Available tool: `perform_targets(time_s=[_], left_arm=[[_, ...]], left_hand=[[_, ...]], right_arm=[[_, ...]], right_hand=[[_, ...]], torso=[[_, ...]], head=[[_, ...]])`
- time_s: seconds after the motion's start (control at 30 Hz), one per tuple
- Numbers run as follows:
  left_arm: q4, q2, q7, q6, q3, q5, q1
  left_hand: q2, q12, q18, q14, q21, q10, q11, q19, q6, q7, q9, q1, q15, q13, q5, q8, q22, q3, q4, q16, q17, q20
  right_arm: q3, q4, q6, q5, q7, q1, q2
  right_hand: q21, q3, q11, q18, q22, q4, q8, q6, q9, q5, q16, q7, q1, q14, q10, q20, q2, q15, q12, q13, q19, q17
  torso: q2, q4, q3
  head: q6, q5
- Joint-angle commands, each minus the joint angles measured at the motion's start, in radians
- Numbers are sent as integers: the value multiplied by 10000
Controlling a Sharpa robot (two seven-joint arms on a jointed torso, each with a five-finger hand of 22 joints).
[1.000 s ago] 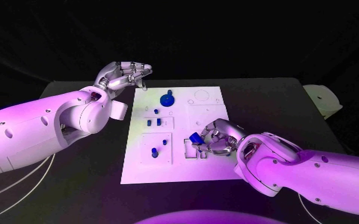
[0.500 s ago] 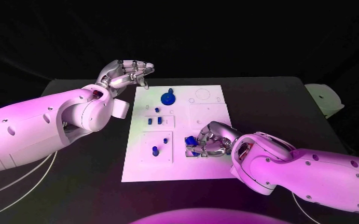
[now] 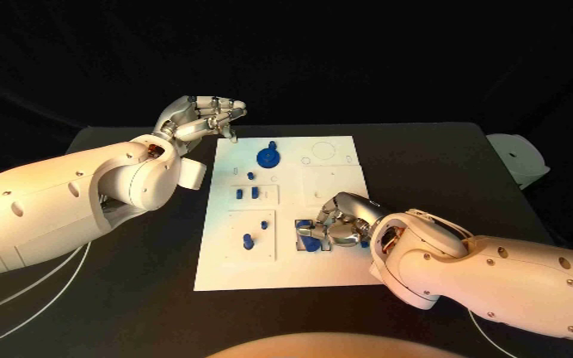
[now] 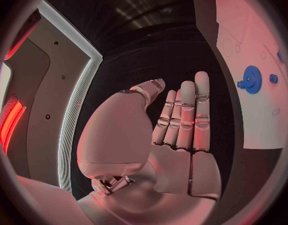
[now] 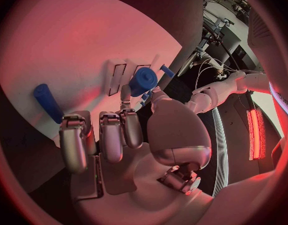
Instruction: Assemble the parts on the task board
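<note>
The white task board (image 3: 329,184) lies in the middle of the black table. My right hand (image 3: 343,225) hovers above its near right part, over a rectangular recess (image 3: 301,240). Thumb and a finger pinch a blue cylindrical part (image 5: 144,80), and the same blue part (image 3: 308,230) sits at the fingertips in the head view. A blue peg (image 5: 47,103) lies beside the other fingers. My left hand (image 3: 200,118) hovers off the board's far left corner, its fingers (image 4: 184,116) straight and holding nothing. A blue gear (image 3: 267,157) stands near it.
Small blue parts sit in the board's left column: one (image 3: 250,177) below the gear, a pair (image 3: 246,195) in a frame, and two more (image 3: 247,243) in a nearer frame. A white object (image 3: 522,157) stands at the table's right edge.
My right hand has shifted slightly with the blue part, still over the recess. The left hand has barely moved.
</note>
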Motion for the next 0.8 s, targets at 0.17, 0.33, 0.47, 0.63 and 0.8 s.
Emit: perform_targets(time_s=[0.17, 0.33, 0.47, 0.63, 0.8], left_arm=[[36, -5, 48, 146, 6, 14, 11], [41, -16, 41, 141, 6, 14, 11], [45, -26, 39, 138, 6, 14, 11], [47, -43, 35, 135, 6, 14, 11], [49, -51, 36, 132, 6, 14, 11]], left_hand=[[14, 42, 60, -64, -38, -52, 15, 15, -50, 6, -4, -27, 16, -16, 5, -4, -17, 17, 43, 54, -13, 70], [14, 42, 60, -64, -38, -52, 15, 15, -50, 6, -4, -27, 16, -16, 5, -4, -17, 17, 43, 54, -13, 70], [14, 42, 60, -64, -38, -52, 15, 15, -50, 6, -4, -27, 16, -16, 5, -4, -17, 17, 43, 54, -13, 70], [14, 42, 60, -64, -38, -52, 15, 15, -50, 6, -4, -27, 16, -16, 5, -4, -17, 17, 43, 54, -13, 70], [12, 63, 60, -71, -44, -66, 18, 18, -63, 11, -5, -27, 18, -16, 4, -6, -21, 15, 43, 65, -17, 72]], right_arm=[[2, 25, -20, -847, -138, -8, 24], [2, 63, -20, -918, -117, -8, 15], [2, 152, -50, -955, -24, -8, -66], [2, 365, -18, -977, 186, -9, -258], [1, 531, 96, -1007, 290, -12, -453]], right_hand=[[44, -241, -59, -142, 2631, -2, 72, -113, 4, -102, -1, 19, -153, 893, 32, -62, 14, -61, -121, 1356, 1063, 1917], [44, -286, -55, -142, 2631, -1, 75, -125, 7, -108, -3, 21, -163, 892, 15, -60, 23, -60, -150, 1336, 1063, 1913], [44, -351, -53, -142, 2631, -12, 89, -143, 15, -40, -2, 25, -112, 893, 23, -55, 117, -55, -140, 1349, 1063, 1919], [44, -582, -78, -142, 2631, -40, 196, -127, 56, 240, 15, -2, 587, 903, 64, -64, 225, -69, -100, 1392, 1063, 1964], [44, -729, -103, -142, 2631, -52, 286, -82, 85, 449, 35, -36, 1008, 913, 90, -80, 278, -92, -73, 1421, 1063, 2011]], torso=[[3, -5, -2], [2, -3, 3], [-1, -4, 2], [4, -1, 7], [-6, -14, 9]], head=[[-10, 2], [-18, 4], [-21, 3], [-30, 4], [-12, -4]])
